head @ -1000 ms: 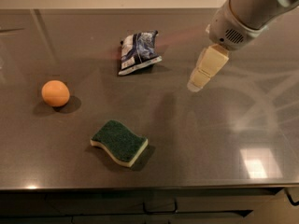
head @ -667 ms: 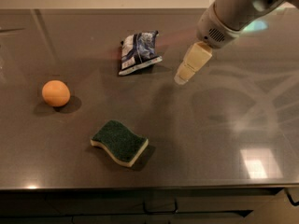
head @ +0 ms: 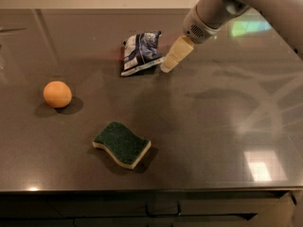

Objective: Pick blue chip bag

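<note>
Bag: the bag (head: 141, 52) lies crumpled on the table (head: 213, 126), upper centre of the frame.
Gripper: the gripper (head: 169, 64) is upper centre-right, slanting down-left from the arm.
Bag to gripper: the bag sits just left of the gripper's tip, close beside it; contact unclear.
Gripper state: parted or closed, I cannot make out.
Others: 1 ball (head: 57, 94) at left and 1 sponge (head: 122, 144) lower centre, both well apart from the bag.

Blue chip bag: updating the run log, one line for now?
pre-grasp | tool beside blue chip bag | bag on counter
</note>
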Tool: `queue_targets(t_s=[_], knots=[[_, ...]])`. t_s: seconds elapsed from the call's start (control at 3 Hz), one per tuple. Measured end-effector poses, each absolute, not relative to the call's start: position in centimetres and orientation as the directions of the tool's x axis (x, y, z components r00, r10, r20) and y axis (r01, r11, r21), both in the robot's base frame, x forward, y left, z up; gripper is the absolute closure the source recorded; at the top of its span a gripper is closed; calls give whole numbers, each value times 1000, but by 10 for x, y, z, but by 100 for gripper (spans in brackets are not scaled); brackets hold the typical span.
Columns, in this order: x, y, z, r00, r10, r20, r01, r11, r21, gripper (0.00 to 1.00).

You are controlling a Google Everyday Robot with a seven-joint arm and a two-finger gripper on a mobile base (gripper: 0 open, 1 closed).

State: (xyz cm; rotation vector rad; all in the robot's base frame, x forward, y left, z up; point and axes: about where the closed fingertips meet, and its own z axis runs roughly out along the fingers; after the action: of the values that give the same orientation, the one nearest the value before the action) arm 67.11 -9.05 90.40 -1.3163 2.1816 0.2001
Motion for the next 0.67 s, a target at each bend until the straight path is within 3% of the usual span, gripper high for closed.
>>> queue_targets(t_s=[0.67], knots=[[724,-56,885,-387,-737,-554,-845,524,-107,0]])
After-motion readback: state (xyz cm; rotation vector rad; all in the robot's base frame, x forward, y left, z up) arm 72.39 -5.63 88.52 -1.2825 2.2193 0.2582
